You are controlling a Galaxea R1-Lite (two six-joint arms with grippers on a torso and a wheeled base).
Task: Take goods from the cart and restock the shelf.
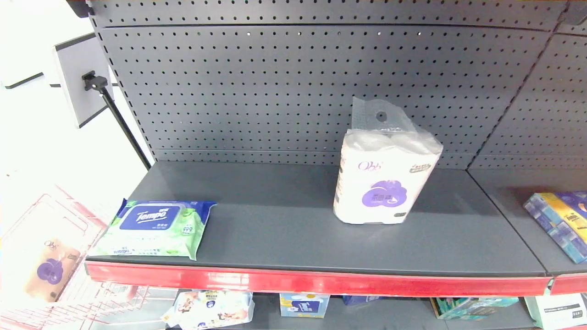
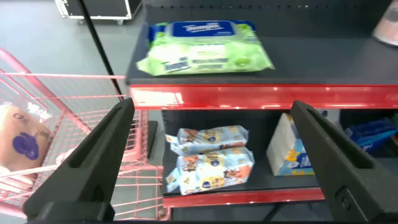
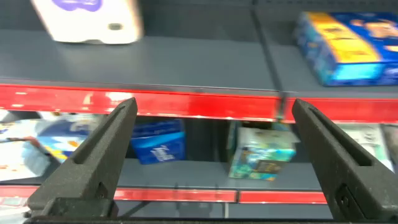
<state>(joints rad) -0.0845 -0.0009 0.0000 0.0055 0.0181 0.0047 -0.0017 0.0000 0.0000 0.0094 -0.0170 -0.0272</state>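
A green wet-wipes pack (image 1: pixel 153 227) is lying flat at the front left corner of the grey shelf (image 1: pixel 284 238), its near edge sitting just at the red strip (image 1: pixel 321 280). A white roll pack (image 1: pixel 385 178) is standing upright well to its right, nearer the pegboard (image 1: pixel 275 91), with a broad stretch of board separating the two. The pink wire cart (image 1: pixel 27 229) is standing beside the shelf's left end, carrying a tissue pack (image 1: pixel 50 270). The left hand (image 2: pixel 211 106) is hovering wide open before the red strip, below the wipes. The right hand (image 3: pixel 214 104), equally wide, is facing the strip near the divider to the neighbouring bay, where a blue-and-yellow pack (image 1: pixel 559 224) is lying.
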